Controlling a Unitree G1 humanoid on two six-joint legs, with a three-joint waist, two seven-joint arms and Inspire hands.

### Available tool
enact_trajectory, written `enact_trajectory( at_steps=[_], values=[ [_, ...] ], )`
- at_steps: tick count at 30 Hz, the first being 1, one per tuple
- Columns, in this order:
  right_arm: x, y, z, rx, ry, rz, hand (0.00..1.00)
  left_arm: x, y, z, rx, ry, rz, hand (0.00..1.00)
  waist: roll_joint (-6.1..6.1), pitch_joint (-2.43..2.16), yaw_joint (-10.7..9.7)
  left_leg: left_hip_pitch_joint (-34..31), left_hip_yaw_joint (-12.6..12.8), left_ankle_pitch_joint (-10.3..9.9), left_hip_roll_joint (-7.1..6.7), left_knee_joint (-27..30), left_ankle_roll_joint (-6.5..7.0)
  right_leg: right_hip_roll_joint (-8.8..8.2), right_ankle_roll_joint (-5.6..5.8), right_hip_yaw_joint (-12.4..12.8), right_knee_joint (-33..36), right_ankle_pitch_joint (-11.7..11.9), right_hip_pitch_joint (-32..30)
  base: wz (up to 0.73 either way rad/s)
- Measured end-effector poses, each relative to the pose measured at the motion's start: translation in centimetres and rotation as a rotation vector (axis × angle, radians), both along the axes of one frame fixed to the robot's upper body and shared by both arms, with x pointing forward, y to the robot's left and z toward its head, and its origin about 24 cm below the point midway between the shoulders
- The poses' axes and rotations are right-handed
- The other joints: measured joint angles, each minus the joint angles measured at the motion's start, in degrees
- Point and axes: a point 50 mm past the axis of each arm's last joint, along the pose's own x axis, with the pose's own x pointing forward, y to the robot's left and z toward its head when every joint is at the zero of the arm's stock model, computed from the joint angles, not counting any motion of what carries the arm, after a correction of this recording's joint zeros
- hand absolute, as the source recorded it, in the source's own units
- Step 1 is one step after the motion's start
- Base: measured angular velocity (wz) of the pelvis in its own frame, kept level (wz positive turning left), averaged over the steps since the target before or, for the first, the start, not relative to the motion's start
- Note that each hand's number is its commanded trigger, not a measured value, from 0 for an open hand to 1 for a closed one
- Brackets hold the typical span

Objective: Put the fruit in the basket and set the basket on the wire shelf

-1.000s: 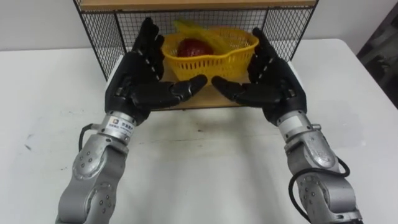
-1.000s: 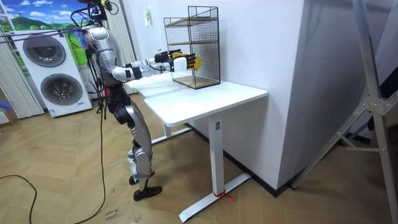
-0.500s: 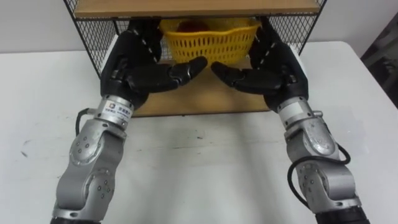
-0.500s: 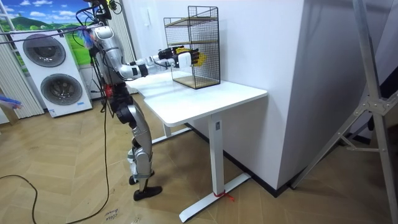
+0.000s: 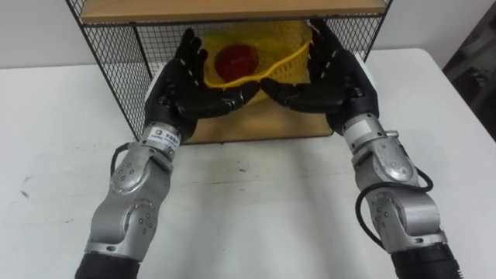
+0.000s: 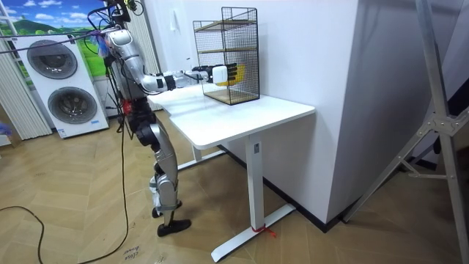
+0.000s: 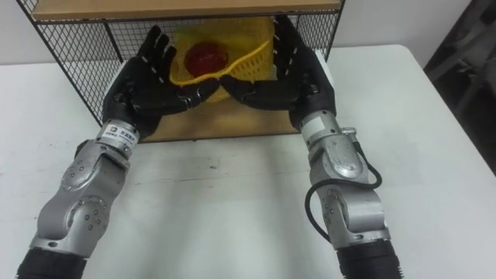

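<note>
The yellow basket (image 5: pixel 273 43) is carried between the left hand (image 5: pixel 182 81) and the right hand (image 5: pixel 329 74). Their fingers are held straight and pressed flat against its two sides, with the thumbs reaching across its near side. It is held inside the wire shelf (image 5: pixel 108 54), under the upper wooden board (image 5: pixel 232 9) and above the lower board (image 5: pixel 256 128). It is tipped so that its mouth faces the camera, and the red fruit (image 5: pixel 232 60) is seen inside.

The basket should be levelled before it is lowered (tipped like this, the fruit could roll out over the near rim). Even pressure should be kept on both sides, the rim kept clear of the upper board, and the palms parted only once the base is resting on the lower board.

No writing can be made out on the basket or the shelf.
</note>
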Motion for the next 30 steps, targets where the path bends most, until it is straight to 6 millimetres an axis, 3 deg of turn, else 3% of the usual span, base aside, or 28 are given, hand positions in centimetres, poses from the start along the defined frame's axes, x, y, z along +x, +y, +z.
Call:
enact_trajectory(
  at_steps=[4, 18, 27, 30],
  values=[
    [0.0, 0.0, -0.4, -0.004, 0.033, 0.003, 0.00, 0.0, 0.1, -0.3, 0.011, 0.032, 0.006, 0.00, 0.34, 0.22, 0.0, -0.3, 0.1, 0.0, 0.04, -0.1, 0.01, -0.02, 0.01, -0.4, 0.2, 0.0, -0.4, 0.02],
    [-0.2, 0.0, -2.5, -0.042, 0.131, 0.005, 0.00, -0.2, 0.5, -1.9, 0.041, 0.103, -0.018, 0.00, 0.26, 0.13, -0.1, 0.8, 0.2, 0.1, 0.06, -0.9, 0.01, -0.06, 0.00, -0.6, -0.3, 0.0, 0.6, 0.00],
    [-1.7, 0.1, -5.7, -0.046, 0.261, 0.017, 0.00, -0.3, 0.6, -2.4, 0.043, 0.125, -0.016, 0.00, 0.11, -0.35, 0.1, 1.2, 0.7, 0.2, 0.06, -0.8, 0.03, -0.03, -0.05, -0.1, -0.1, 0.1, 0.8, -0.02],
    [-1.7, 0.2, -5.8, -0.048, 0.266, 0.019, 0.00, -0.5, 0.6, -2.8, 0.043, 0.137, -0.017, 0.00, 0.21, -0.53, 0.2, 1.3, 0.7, 0.3, 0.09, -0.8, 0.08, 0.01, -0.08, 0.0, 0.0, 0.3, 0.8, 0.00]
  ],
)
